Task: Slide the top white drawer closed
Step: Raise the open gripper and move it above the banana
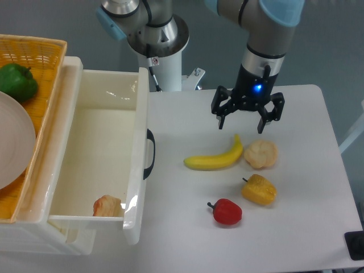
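- The bench point(187, 227) is seen carrying fruit.
- The top white drawer point(108, 159) is pulled out fully at nine o'clock.
- The gripper point(244, 124) is held above the banana point(215, 160), fingers point(221, 122) spread apart, empty.

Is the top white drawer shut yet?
No, open. The glossy white plastic drawer juts far out of the cabinet, its inside exposed with a small food item in it.

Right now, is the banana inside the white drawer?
No, the banana lies on the table, outside the open top white drawer.
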`<state>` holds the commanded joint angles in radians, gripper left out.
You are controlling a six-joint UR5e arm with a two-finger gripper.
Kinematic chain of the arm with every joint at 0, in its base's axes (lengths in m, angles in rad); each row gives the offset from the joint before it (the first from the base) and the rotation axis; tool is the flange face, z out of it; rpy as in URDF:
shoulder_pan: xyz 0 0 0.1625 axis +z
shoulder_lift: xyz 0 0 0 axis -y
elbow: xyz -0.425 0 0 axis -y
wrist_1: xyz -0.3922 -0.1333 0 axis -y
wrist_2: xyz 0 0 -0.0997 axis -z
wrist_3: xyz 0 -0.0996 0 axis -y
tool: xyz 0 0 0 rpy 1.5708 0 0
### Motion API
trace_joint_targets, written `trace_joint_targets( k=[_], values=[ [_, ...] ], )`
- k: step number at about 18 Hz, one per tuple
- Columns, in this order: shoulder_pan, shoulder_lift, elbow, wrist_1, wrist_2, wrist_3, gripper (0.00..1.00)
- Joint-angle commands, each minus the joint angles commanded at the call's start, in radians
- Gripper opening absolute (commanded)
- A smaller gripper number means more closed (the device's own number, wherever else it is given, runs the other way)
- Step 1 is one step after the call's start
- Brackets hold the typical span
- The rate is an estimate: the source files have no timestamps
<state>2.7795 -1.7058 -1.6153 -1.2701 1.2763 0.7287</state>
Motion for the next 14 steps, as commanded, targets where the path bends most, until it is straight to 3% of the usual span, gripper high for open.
trace_joint_targets(
  k=[10, 14],
  values=[
    [-0.023, 0.002, -0.005, 0.006, 0.005, -0.075, 1.0],
    [-0.072, -0.011, -0.012, 0.002, 0.174, -0.169, 1.0]
  ],
)
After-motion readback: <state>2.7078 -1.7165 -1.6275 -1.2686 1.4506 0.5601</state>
